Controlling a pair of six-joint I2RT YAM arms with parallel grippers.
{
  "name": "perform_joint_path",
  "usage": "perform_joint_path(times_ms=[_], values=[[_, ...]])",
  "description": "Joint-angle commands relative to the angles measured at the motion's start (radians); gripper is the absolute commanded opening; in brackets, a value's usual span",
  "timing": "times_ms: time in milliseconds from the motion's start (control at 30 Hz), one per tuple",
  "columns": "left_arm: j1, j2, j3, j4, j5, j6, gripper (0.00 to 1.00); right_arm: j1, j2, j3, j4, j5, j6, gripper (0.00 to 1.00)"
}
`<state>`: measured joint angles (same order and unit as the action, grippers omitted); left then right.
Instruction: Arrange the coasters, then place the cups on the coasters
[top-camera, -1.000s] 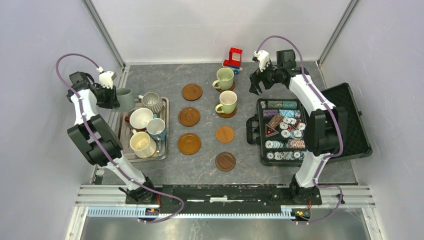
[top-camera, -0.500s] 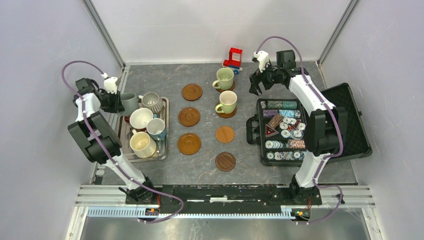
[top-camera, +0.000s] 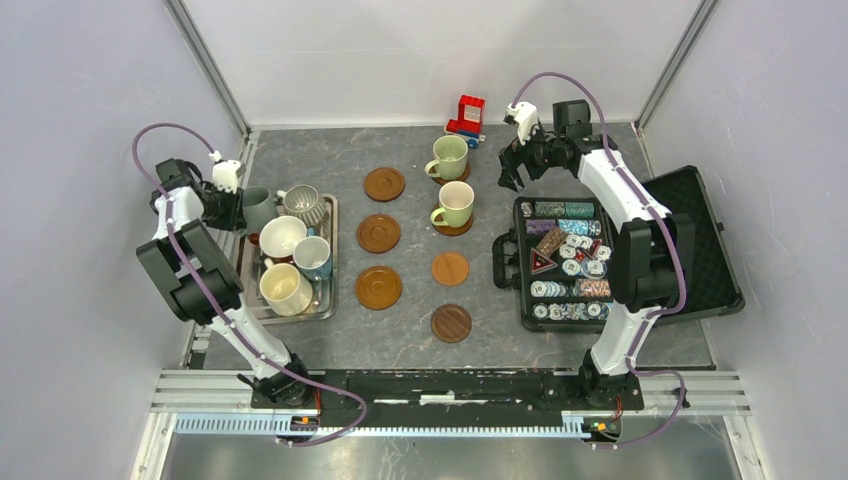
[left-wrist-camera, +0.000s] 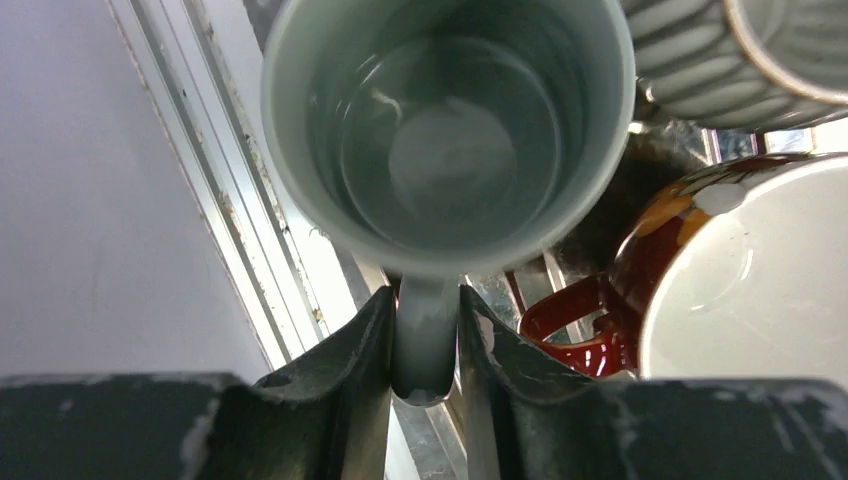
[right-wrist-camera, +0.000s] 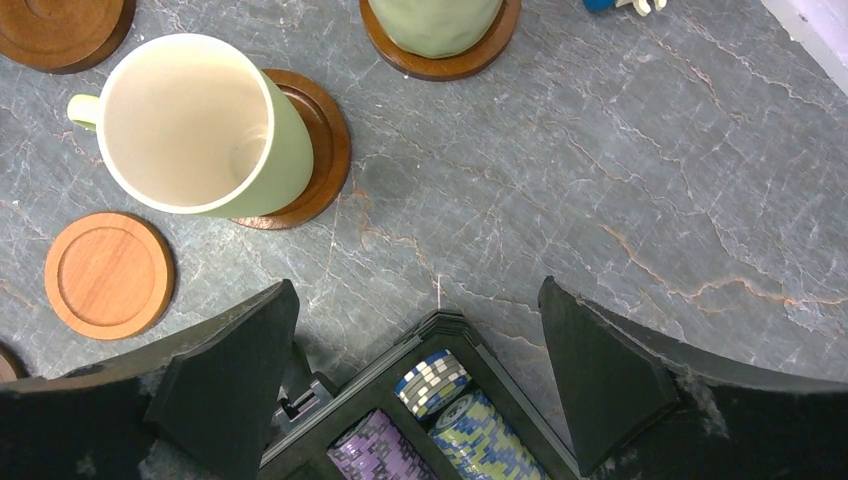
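- Grey-green ceramic mug (left-wrist-camera: 450, 150) is now a bit further right and closer to the square metal tray (top-camera: 334, 262) than it was a second ago.
- The left gripper (left-wrist-camera: 427, 300) has come along with it, and the left arm has swung in toward the tray.
- The right arm has not moved at all.
- The mug is at the far left corner of the tray, just beside the ribbed grey mug (top-camera: 304, 205).
- Its open mouth faces the left wrist camera, so you can see right down to the bottom. Its long axis runs toward that camera.
- Its handle (left-wrist-camera: 425, 350) points straight back at the left gripper.
- The two left fingers squeeze the handle from both sides, nearly closed, and hold the mug by it.
- I cannot tell if the mug's bottom rests on anything.
- The right gripper (right-wrist-camera: 415, 288) is spread wide with nothing in it. It hangs over the grey table (right-wrist-camera: 650, 180), between the black case of poker chips (top-camera: 690, 235) and a pale green mug (right-wrist-camera: 200, 125) that stands on a round brown wooden coaster (right-wrist-camera: 322, 150).
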<state>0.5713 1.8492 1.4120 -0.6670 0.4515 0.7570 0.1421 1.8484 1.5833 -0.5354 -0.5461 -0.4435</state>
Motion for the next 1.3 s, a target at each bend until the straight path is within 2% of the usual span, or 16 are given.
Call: perform_joint_path(times_ms=[0, 67, 200, 400, 567, 1033, 1267], values=[[0.004, 0.021, 0.025, -0.057, -0.145, 0.074, 0.39, 0.001, -0.011, 0.057, -0.01, -0.017, -0.018, 0.98], [0.002, 0.033, 0.035, -0.075, -0.165, 0.073, 0.44, 0.002, -0.006, 0.063, -0.009, -0.018, -0.018, 0.98], [-0.005, 0.071, 0.06, -0.095, -0.187, 0.055, 0.45, 0.002, 0.009, 0.084, -0.015, -0.024, -0.012, 0.98], [-0.038, 0.095, 0.072, -0.097, -0.231, 0.04, 0.56, 0.002, 0.02, 0.106, -0.025, -0.023, -0.012, 0.98], [-0.062, 0.12, 0.107, -0.109, -0.25, 0.05, 0.6, 0.002, 0.02, 0.102, -0.026, -0.022, -0.012, 0.98], [-0.093, 0.257, 0.268, -0.206, -0.252, 0.048, 0.61, 0.002, 0.009, 0.088, -0.027, -0.016, -0.014, 0.98], [-0.089, 0.236, 0.259, -0.205, -0.195, 0.092, 0.53, 0.002, 0.009, 0.088, -0.025, -0.017, -0.011, 0.98]])
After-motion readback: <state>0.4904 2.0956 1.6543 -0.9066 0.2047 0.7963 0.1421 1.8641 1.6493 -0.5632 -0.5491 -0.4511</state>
